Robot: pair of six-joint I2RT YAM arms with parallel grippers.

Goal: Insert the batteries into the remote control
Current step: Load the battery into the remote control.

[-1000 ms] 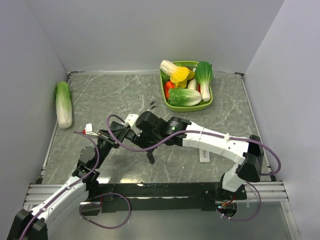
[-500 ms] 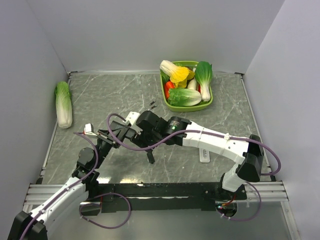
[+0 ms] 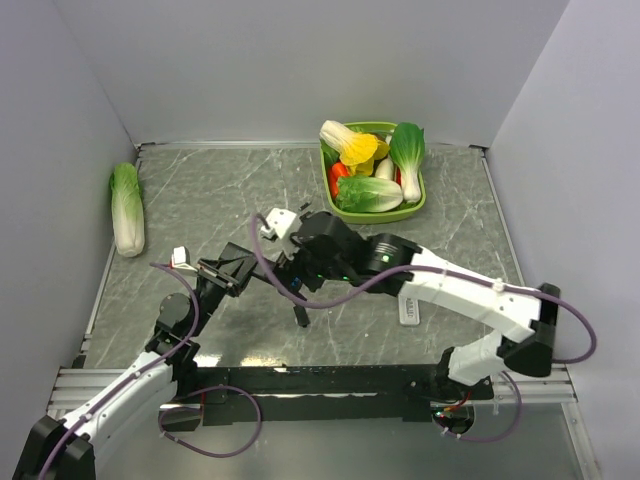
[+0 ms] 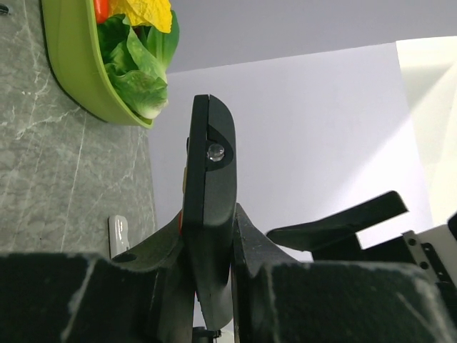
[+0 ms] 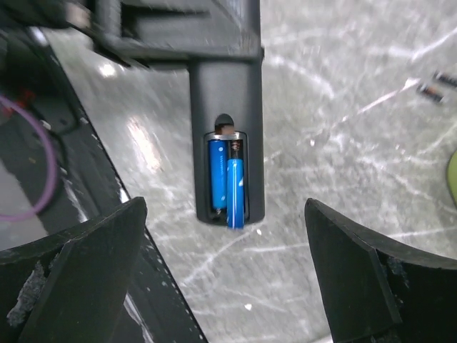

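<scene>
— Where's the remote control [image 5: 225,93] from where you stand?
— Held up off the desk [image 3: 200,190], a little left of its centre. The left pincer [image 4: 209,275] pinches it by one end, fingers closed on either side. In the left wrist view I see it only edge-on, so the buttons are hidden.
— And the batteries [image 5: 227,182]?
— Both lie side by side in the open compartment near the free end. One sits down in its slot. The other pokes a little past the compartment's edge, and I can't tell whether it's seated.
— The right pincer [image 5: 224,214]?
— Spread wide over that end, with nothing between its fingers [image 5: 78,279]. From above, the right arm covers only the free end of the remote control, so I can barely make it out there.
— Anything else about?
— Two dark bits [image 5: 435,82] lie on the desk toward the far side, blurred. A white remote [image 3: 408,308] is partly tucked under the right arm, toward the right edge. A small black piece [image 3: 300,315] lies toward the near edge, but what it is I can't tell. The green tray [image 4: 71,64] of vegetables sits by the far edge, cut off in the left wrist view.
</scene>
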